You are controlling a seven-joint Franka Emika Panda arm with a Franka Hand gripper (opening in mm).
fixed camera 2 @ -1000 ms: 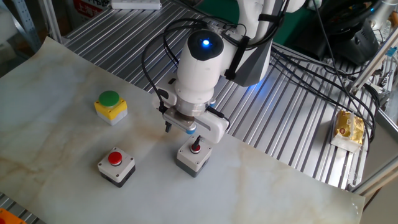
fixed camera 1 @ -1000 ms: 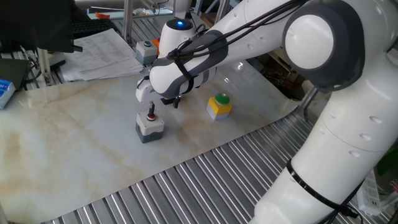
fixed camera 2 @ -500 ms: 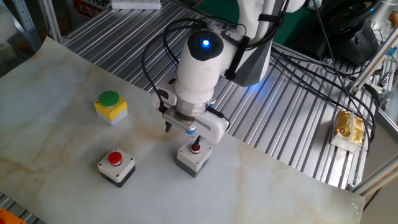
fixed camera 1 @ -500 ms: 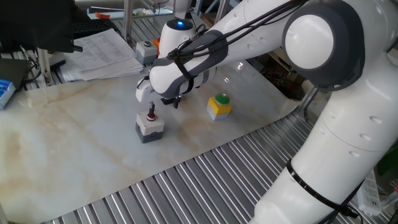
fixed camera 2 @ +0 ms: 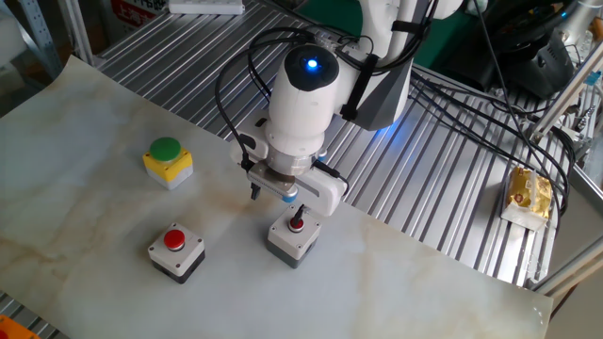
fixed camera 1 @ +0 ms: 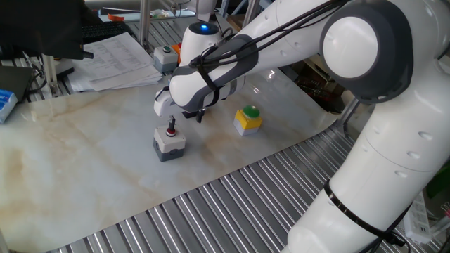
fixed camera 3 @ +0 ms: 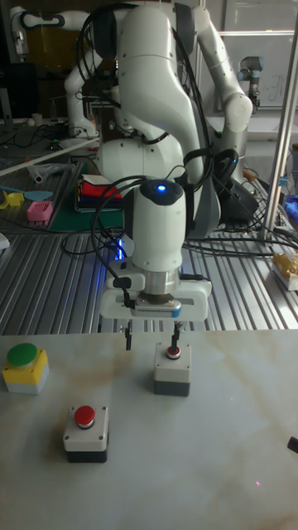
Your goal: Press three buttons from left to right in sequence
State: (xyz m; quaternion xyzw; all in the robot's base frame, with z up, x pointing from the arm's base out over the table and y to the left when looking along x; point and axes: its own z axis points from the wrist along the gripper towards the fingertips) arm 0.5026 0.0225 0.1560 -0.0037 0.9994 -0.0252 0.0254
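Nothing moved, claw (fixed camera 3: pixel 151 337) apart, one finger seemingly touching red button (fixed camera 3: pixel 173 352), marble table (fixed camera 2: pixel 85 132)

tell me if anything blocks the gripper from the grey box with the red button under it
Nothing visible does. The gripper sits directly over the grey box, one finger reaching down to its red button. The other two boxes stand apart, off to the side.

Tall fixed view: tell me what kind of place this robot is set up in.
Most likely a robotics lab or workshop. Behind the white arm stands a second robot arm, cables trail over a ribbed metal bench, and push-button boxes sit on a marble-patterned sheet.
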